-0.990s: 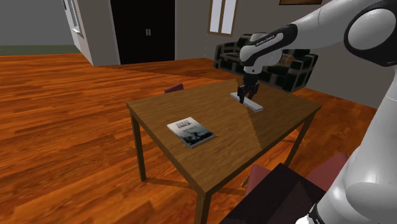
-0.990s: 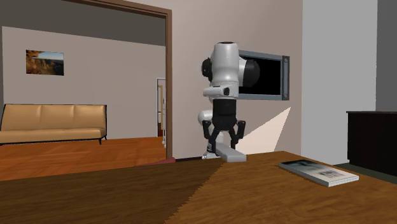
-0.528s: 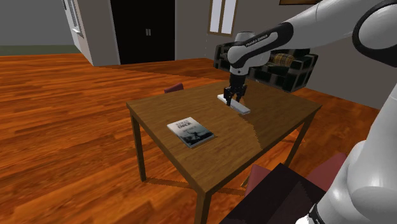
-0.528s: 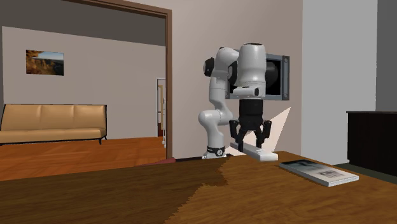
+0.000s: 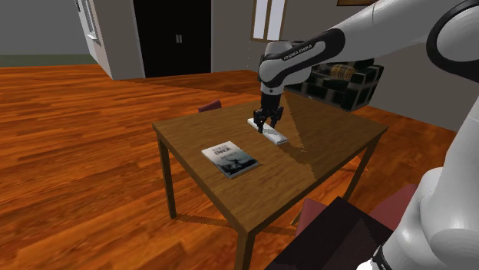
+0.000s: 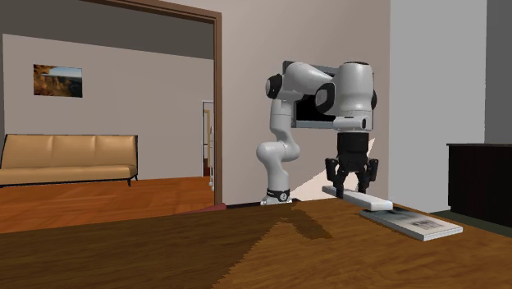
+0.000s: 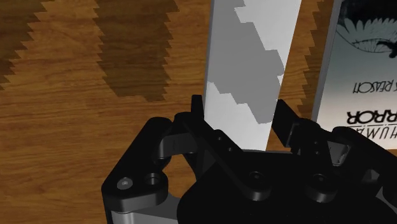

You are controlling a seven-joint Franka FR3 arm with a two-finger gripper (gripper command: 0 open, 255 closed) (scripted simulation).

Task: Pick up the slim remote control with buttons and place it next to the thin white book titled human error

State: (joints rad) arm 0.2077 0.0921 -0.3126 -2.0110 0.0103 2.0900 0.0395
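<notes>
My black gripper (image 5: 267,121) is shut on a slim, plain white-grey remote (image 5: 270,133) and holds it a little above the wooden table (image 5: 338,146). The remote sticks out past both sides of the fingers. The thin white book (image 5: 229,159), with a dark cover picture, lies flat toward the shoulder view's left of the remote, a short gap between them. In the second exterior view the gripper (image 6: 351,185) holds the remote (image 6: 365,199) just beyond the book's (image 6: 414,223) far end. In the wrist view the fingers (image 7: 198,109) clasp the remote (image 7: 251,57), and the book (image 7: 366,57) lies close beside it.
A dark armchair (image 5: 341,77) stands behind the table, and maroon chairs (image 5: 209,106) sit at its far and near sides. My stand (image 5: 338,238) is at the lower right. A beige sofa (image 6: 66,160) and a dark cabinet (image 6: 480,181) show in the second exterior view.
The arm has carried the held remote across the table toward the shoulder view's left, closer to the book. The grip stayed shut and the book has not moved.
</notes>
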